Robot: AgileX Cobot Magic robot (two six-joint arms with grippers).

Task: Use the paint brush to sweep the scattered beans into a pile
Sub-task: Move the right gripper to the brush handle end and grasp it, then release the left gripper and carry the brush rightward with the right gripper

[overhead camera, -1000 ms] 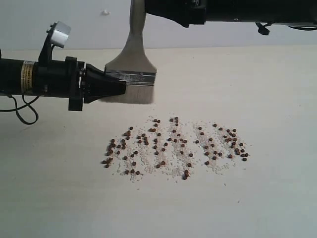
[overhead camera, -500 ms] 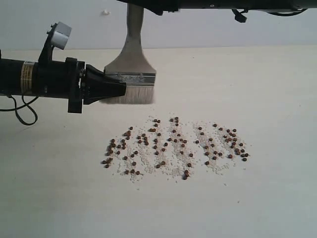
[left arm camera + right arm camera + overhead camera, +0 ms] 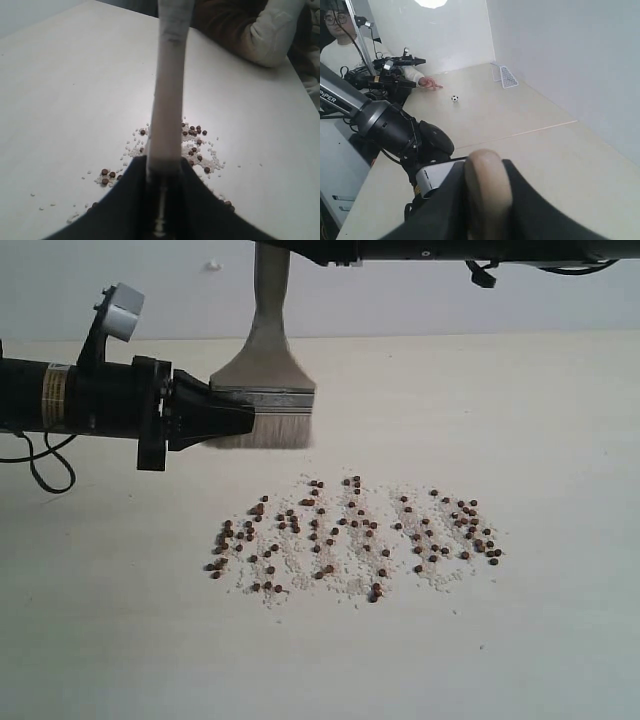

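Note:
The paint brush [image 3: 263, 390] is held upright just above the table, its whitish bristles [image 3: 262, 432] just behind the beans [image 3: 350, 535]. These lie scattered in a wide patch, mixed with fine whitish grains. My left gripper [image 3: 243, 416] comes in from the left and is shut on the brush's silver band. In the left wrist view the brush [image 3: 170, 90] shows edge-on between the shut jaws [image 3: 164, 172], with beans [image 3: 192, 145] beyond. My right gripper [image 3: 290, 246] at the top edge is shut on the handle; the handle end [image 3: 487, 190] sits between its jaws.
Fine white grains [image 3: 300, 560] lie among the beans. A person's sleeve [image 3: 272, 30] rests at the table's far edge. A seated person [image 3: 342, 47], a small ball [image 3: 454, 98] and a little goal net [image 3: 507, 77] are farther off. The left arm [image 3: 390, 125] lies close under the right gripper.
The right arm has risen toward the top edge and shifted left over the handle. The brush, the left gripper and the beans have hardly moved.

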